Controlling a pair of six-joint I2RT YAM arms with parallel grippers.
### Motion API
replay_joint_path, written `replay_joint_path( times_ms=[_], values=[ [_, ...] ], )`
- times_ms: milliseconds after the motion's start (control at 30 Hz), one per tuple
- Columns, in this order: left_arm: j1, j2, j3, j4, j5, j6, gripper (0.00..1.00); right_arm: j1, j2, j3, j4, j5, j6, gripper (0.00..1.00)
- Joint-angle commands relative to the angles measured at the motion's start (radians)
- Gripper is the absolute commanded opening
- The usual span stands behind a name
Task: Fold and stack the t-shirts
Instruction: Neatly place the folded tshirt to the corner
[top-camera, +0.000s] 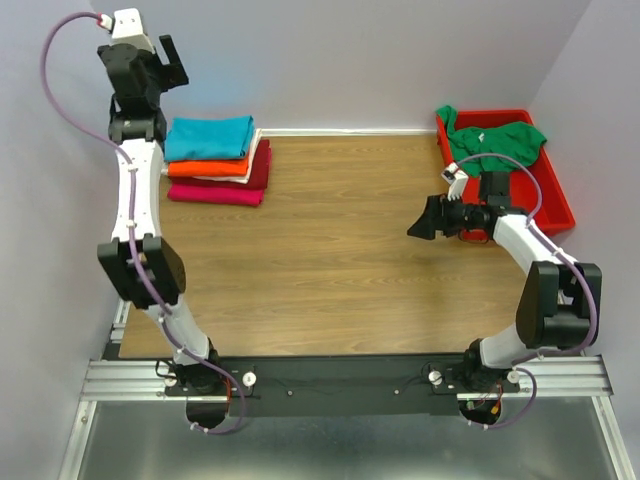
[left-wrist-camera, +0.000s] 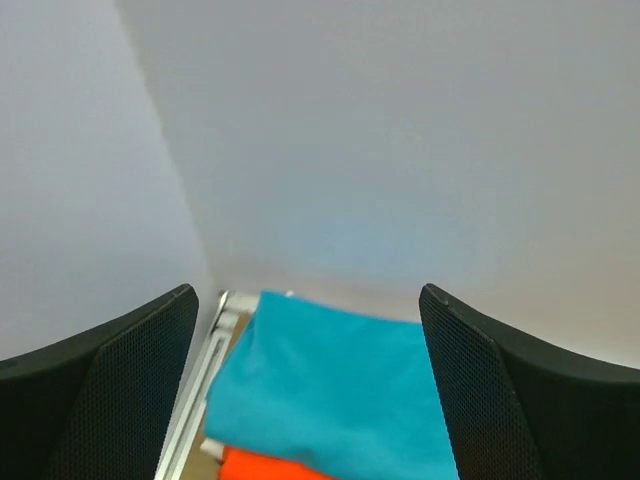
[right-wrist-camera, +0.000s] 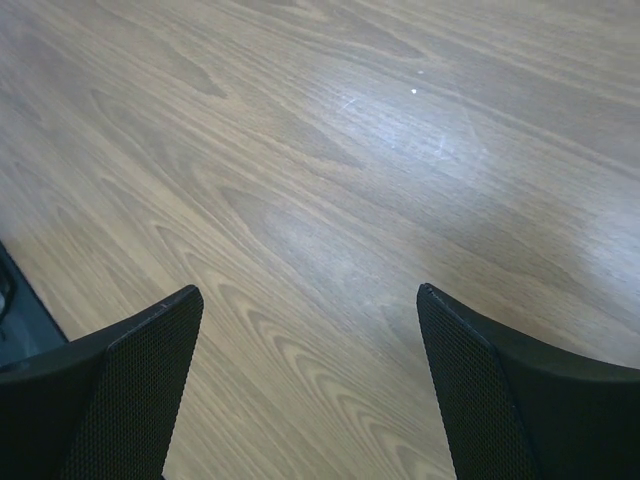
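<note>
Stack of folded t-shirts (top-camera: 216, 165) lies at the far left corner of the wooden table (top-camera: 330, 260), close to the back wall. On top is the teal t-shirt (top-camera: 208, 138), its long axis running left to right along that wall with a slight tilt. Below it come the orange t-shirt (top-camera: 205, 168), a thin white t-shirt (top-camera: 250, 160) showing only at the right edge, the dark red t-shirt (top-camera: 263, 172), and the magenta t-shirt (top-camera: 215, 194) at the bottom, which juts out toward the near side. All lie the same way, long sides across the table.

The green t-shirt (top-camera: 497, 143) is unfolded and crumpled in the far end of the red bin (top-camera: 556, 200) at the far right. It stretches mostly left to right across the bin (whose own long axis runs near to far), and one corner hangs over the bin's far left rim.

The left gripper (top-camera: 165, 62) is raised above and just left of the stack, jaws spread wide and holding nothing. Its wrist camera looks past both fingers (left-wrist-camera: 120, 385) onto the teal cloth and a strip of orange under it. The right gripper (top-camera: 424, 222) hangs over bare wood just left of the bin, pointing toward the table's middle, jaws likewise spread with only wood grain between them.
</note>
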Motion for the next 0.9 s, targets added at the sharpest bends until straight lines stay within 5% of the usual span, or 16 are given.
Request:
replay_joint_path(
  times_ms=[0,100,300,400,500,533,733,867],
  values=[
    [0.045,-0.066,-0.119,0.032,0.333,-0.069,0.96,-0.012,-0.084,-0.010,-0.009,0.087,-0.058,0.94],
    [0.052,-0.128,-0.230,0.040,0.498,-0.076,0.91,-0.012,-0.128,-0.011,-0.007,0.159,-0.107,1.00],
    [0.053,-0.189,-0.451,0.208,0.611,-0.080,0.83,-0.024,-0.185,-0.011,-0.005,0.227,-0.150,1.00],
    [0.056,-0.078,-0.429,0.325,0.804,-0.216,0.64,-0.041,-0.193,-0.016,-0.005,0.198,-0.157,1.00],
    [0.056,0.091,-0.286,0.428,0.935,-0.387,0.29,-0.050,-0.193,-0.022,-0.005,0.169,-0.160,1.00],
    [0.056,0.131,-0.253,0.445,0.952,-0.425,0.26,-0.051,-0.191,-0.022,-0.005,0.162,-0.158,1.00],
    [0.056,0.387,-0.081,0.505,0.960,-0.669,0.17,-0.055,-0.170,-0.024,-0.005,0.158,-0.161,1.00],
    [0.056,0.455,-0.132,0.480,0.943,-0.695,0.17,-0.053,-0.160,-0.023,-0.005,0.167,-0.163,1.00]
  ],
)
